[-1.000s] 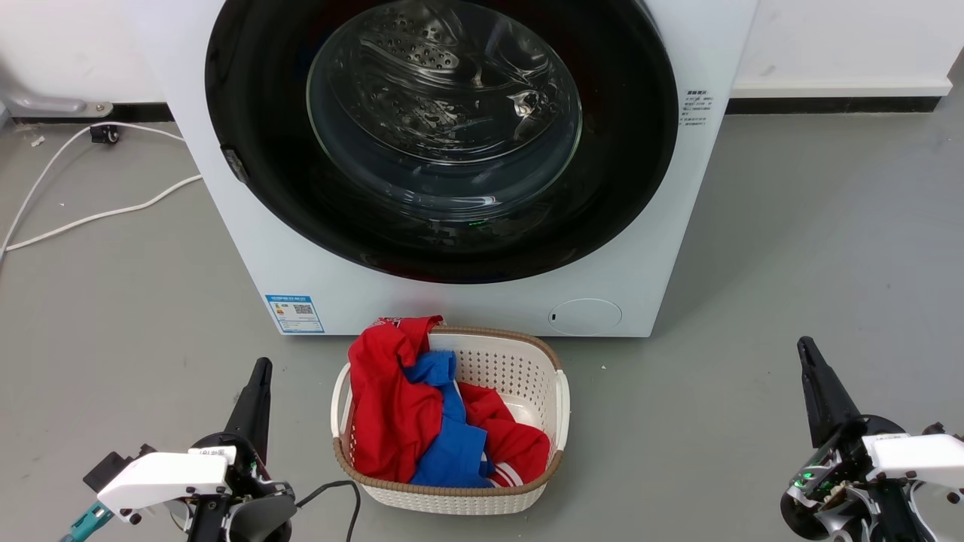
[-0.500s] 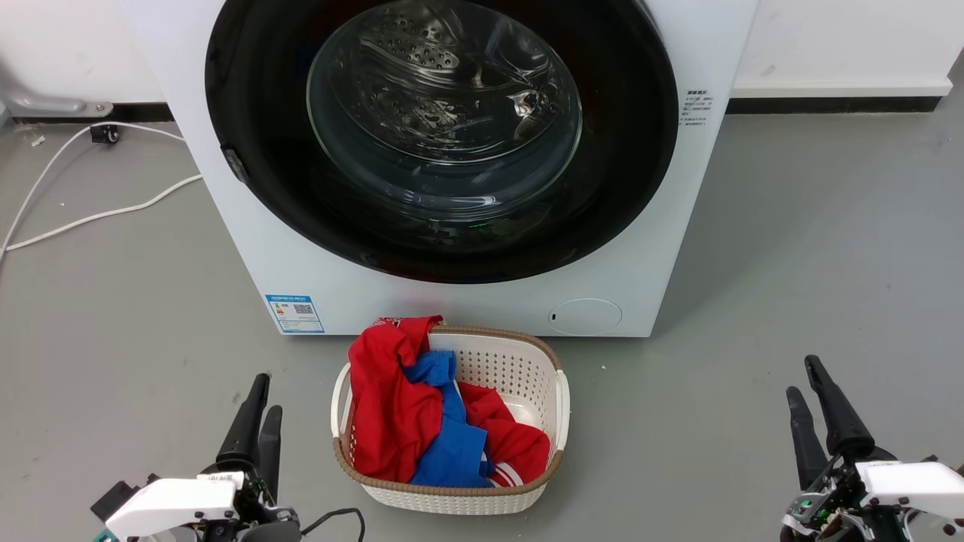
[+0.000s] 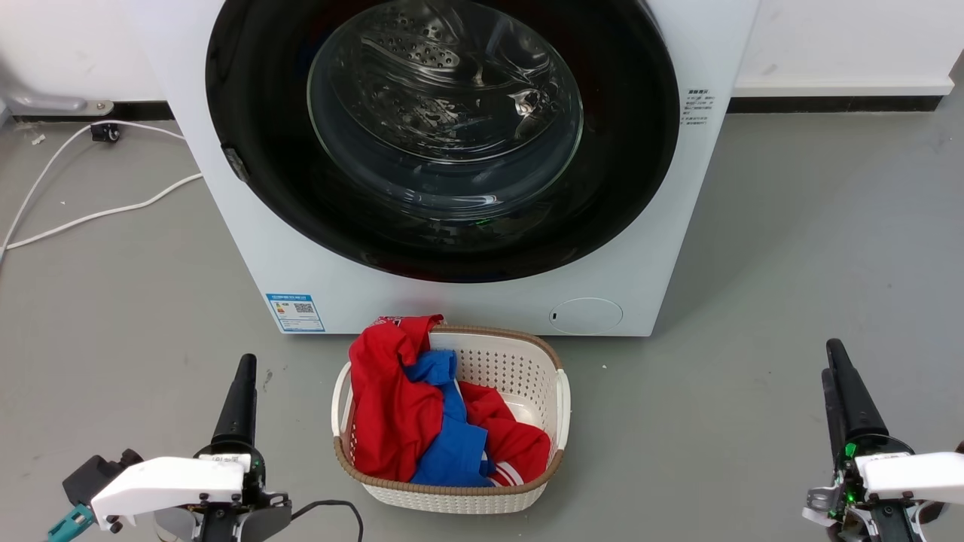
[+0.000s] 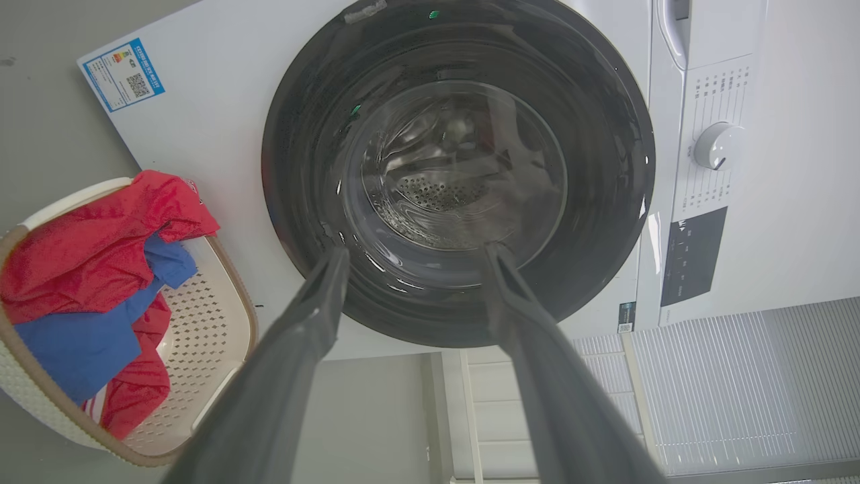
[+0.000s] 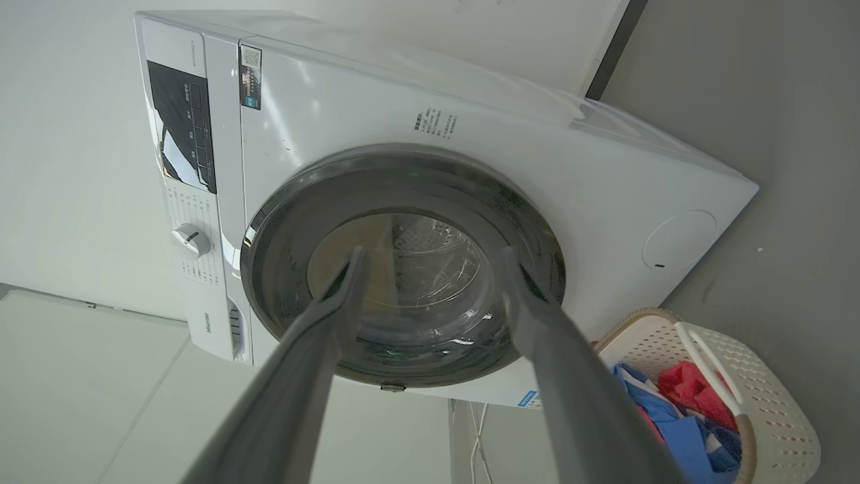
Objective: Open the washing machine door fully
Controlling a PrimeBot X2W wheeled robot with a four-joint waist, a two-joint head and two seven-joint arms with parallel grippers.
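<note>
Left gripper (image 3: 245, 370), at seven o'clock in the head view, and right gripper (image 3: 834, 357), at five, both hang with fingers spread and nothing between them, as the wrist views show. Within the last second each twisted and spread its fingers, yet neither has neared the washing machine door (image 3: 444, 241), at twelve o'clock, seemingly shut flush on the washing machine (image 3: 248, 248). Opening, I judge, has not yet begun.

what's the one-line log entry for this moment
door: shut | left gripper: open, clear of door | right gripper: open, clear of door | basket: in front of washer
</note>
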